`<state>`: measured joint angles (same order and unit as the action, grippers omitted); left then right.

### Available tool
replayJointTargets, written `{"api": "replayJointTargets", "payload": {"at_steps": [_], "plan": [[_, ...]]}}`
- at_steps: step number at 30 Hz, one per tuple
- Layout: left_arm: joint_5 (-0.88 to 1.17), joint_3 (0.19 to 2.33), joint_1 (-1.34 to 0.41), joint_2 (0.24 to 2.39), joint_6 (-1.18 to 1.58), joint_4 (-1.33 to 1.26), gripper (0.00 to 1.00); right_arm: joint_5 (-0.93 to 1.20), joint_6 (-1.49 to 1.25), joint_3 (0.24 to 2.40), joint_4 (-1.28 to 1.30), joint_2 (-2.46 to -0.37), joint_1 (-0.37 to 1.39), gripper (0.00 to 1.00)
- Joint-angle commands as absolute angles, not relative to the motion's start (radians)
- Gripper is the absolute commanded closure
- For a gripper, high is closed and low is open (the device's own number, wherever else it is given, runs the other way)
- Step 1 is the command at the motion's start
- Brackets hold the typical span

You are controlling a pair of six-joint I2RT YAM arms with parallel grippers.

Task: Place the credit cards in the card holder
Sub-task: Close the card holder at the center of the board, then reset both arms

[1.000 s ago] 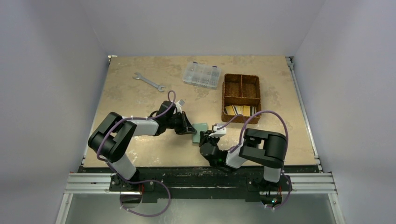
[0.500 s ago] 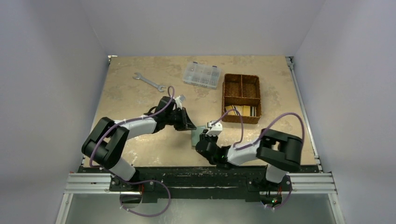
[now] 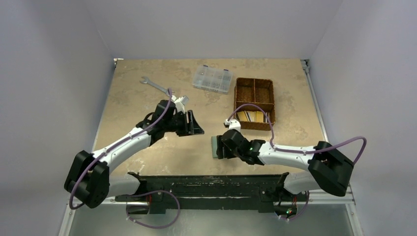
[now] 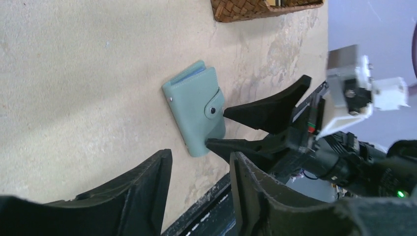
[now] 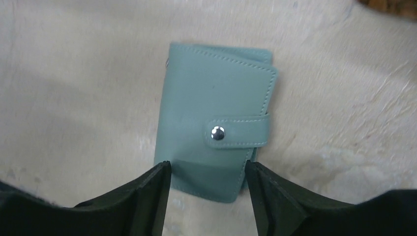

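Lying flat on the beige worktop (image 3: 295,98), the card holder (image 5: 206,88) is sitting closed in the near middle of the surface, between the two arms. Its strap (image 5: 241,132) is snapped down over the small metal stud (image 5: 218,132).

The right hand (image 5: 207,166) is hovering at the holder's near end with its jaws standing well apart. In its own wrist view, the two black fingertips (image 5: 147,196) are showing over the holder's two lower corners, and the end of the holder is filling the gap between them. In the left wrist view, one tip is sitting against the strap side and the other at the corner. Whether they are pressing on the leather I cannot tell, and the holder is lying flat rather than lifted.

The left hand (image 4: 199,157) is hanging over the worktop to the left of the holder and a little beyond it, near but apart. Its jaws are parted and nothing is sitting between them.

The credit cards (image 3: 252,116) are standing on edge in the near compartment of the brown woven basket (image 3: 235,105), which is sitting beyond and to the right of the holder. Whitish and yellowish edges are showing, too small to count.

A clear compartment box (image 3: 212,78) and a wrench (image 3: 156,85) are lying farther back.
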<state>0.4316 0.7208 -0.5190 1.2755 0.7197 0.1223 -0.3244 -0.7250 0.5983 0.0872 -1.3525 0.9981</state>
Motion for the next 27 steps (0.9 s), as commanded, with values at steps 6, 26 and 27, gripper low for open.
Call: {"api": "replayJointTargets", "payload": {"at_steps": [6,26,27], "plan": [[0.414,0.778,-0.517,1.121,0.675,0.277,0.42,-0.311,-0.7,0.593,0.192,-1.348,1.003,0.31],[0.008,0.939,-0.517,0.723,0.669,0.665,0.44,-0.39,-0.255,1.331,-0.126,-2.022,0.965,0.41],[-0.02,0.941,-0.518,0.7,0.674,0.674,0.44,-0.367,-0.245,1.386,-0.131,-2.064,0.958,0.41]]}}
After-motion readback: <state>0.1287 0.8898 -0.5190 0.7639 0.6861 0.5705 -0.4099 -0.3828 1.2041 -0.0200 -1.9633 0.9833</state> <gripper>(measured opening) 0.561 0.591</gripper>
